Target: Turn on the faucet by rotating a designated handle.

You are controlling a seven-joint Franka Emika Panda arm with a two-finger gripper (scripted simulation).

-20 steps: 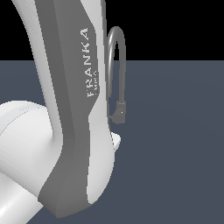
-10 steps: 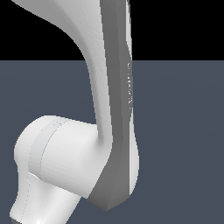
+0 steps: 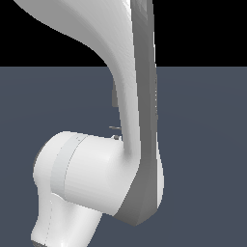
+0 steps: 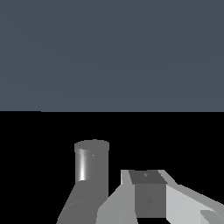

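In the exterior view my white arm [image 3: 130,120] stands in front of the faucet. Only small grey slivers of the faucet [image 3: 114,99] peek out along the arm's edge on the exterior view's left. The arched spout is covered. I cannot pick out the handle in either view. The wrist view shows a dark grey faucet cylinder [image 4: 92,164] with a grey tube [image 4: 76,208] running off from it. Right beside them sit the pale blocky parts of my gripper [image 4: 148,192]. Whether the gripper touches the faucet, and how its jaws stand, does not show.
A flat blue-grey floor [image 3: 202,144] stretches to a black background. The arm's bulky white elbow joint [image 3: 77,178] fills the lower part of the exterior view.
The arm has swung toward the exterior view's right. It now covers the gooseneck spout, which stood in plain sight a second ago.
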